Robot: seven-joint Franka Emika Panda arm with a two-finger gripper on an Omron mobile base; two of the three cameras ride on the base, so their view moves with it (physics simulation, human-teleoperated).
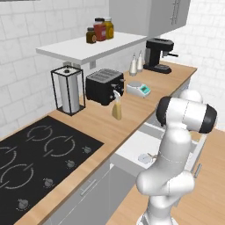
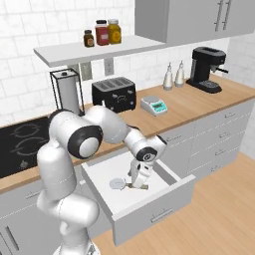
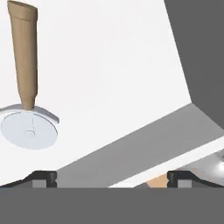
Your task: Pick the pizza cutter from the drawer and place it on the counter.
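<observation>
The drawer (image 2: pixel 151 213) is pulled out below the counter (image 2: pixel 191 107), showing its white floor (image 1: pixel 132 147). On that floor lies the pizza cutter (image 2: pixel 119 184), with its silver wheel toward the left and its wooden handle near my hand. My gripper (image 2: pixel 139 185) reaches down into the drawer off to one side of the handle. In the hand view the pizza cutter (image 3: pixel 27 105) lies off to the left of my gripper (image 3: pixel 111 177), whose tips stand wide apart and open with nothing between them. From the left base, the pizza cutter (image 1: pixel 145 157) peeks out beside my arm.
On the counter (image 1: pixel 132 112) stand a black toaster (image 1: pixel 104 86), a paper-towel holder (image 1: pixel 68 90), a small tan bottle (image 1: pixel 116 108), a scale (image 1: pixel 139 89) and a coffee machine (image 1: pixel 158 55). The black cooktop (image 1: pixel 39 154) lies to the left. A white shelf (image 2: pixel 94 50) carries jars.
</observation>
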